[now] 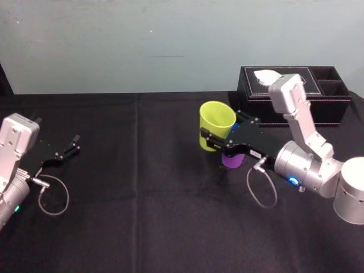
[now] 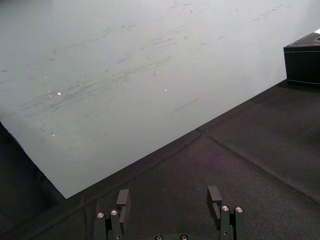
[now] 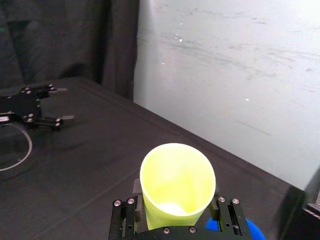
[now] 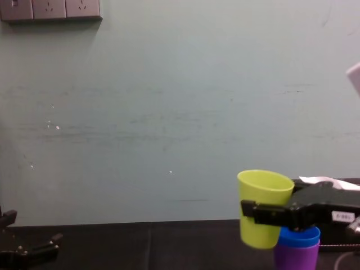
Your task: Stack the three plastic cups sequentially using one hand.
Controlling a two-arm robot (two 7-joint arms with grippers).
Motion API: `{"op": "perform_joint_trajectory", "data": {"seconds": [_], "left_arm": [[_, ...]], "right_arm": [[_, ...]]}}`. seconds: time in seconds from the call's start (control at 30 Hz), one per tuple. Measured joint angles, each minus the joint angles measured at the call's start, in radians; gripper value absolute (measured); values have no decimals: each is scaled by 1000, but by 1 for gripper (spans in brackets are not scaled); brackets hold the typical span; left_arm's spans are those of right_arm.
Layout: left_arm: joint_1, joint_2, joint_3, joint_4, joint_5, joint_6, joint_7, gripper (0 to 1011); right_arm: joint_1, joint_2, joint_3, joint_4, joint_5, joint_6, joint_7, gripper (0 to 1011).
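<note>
In right pincer [image 1: 219,126], yellow-green cup [image 1: 213,116] near-upright (mouth up)

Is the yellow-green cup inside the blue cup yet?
Not yet. The right gripper holds the yellow-green cup in the air beside the blue cup, which sits in the purple cup.

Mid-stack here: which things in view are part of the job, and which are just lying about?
Part of the job: yellow-green cup, gripped by the right tool; blue cup, nested in the purple cup.
Lying about: black tissue box at the back right; left tool, open and idle at the left; wall sockets.
</note>
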Motion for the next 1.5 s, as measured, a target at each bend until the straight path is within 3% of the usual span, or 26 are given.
{"op": "perform_joint_trajectory", "data": {"seconds": [0.47, 1.5], "left_arm": [[0, 0, 0, 0, 0, 0, 0, 1010], [0, 0, 0, 0, 0, 0, 0, 1010]], "right_arm": [[-7, 22, 71, -21, 9, 24, -16, 739], [11, 12, 93, 36, -8, 32, -16, 739]]}}
